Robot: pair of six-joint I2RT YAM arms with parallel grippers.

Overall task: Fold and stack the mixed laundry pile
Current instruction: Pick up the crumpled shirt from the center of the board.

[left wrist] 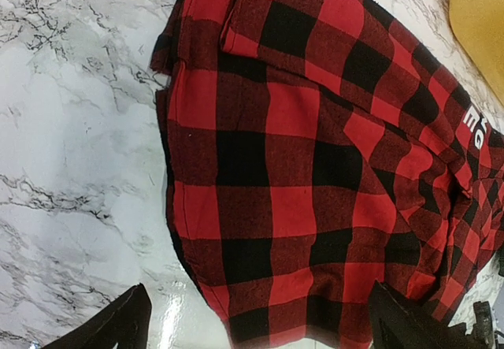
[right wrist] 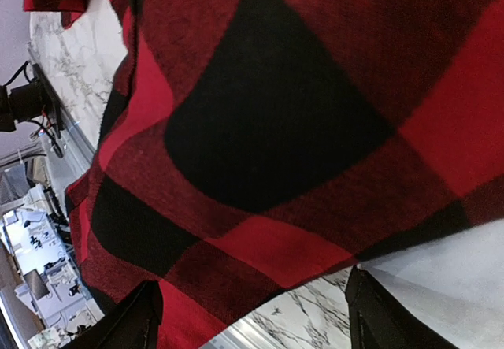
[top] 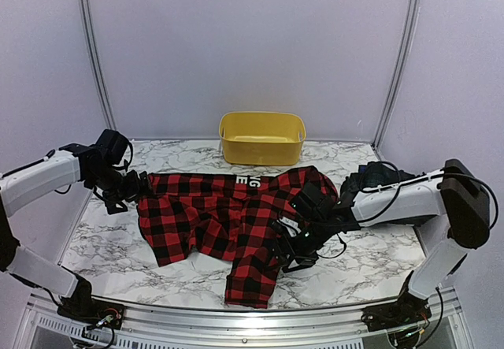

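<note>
Currently the checked garment (top: 213,215) lies spread on the marble table (top: 118,246), just in front of the yellow tub (top: 261,138), its white lettering (top: 250,180) on the side nearest the tub. Left of the tub and nearer, the left claw (top: 130,190) hangs wide open at the cloth's edge, holding nothing. Right of the tub and farther forward, the right claw (top: 287,248) sits low over the cloth, fingers apart, with no grip that I can see.

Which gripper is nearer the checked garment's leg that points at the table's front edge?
Right. The right gripper is over the red-and-black checked garment, just beside that leg; the left gripper is at the garment's far-left edge.
</note>
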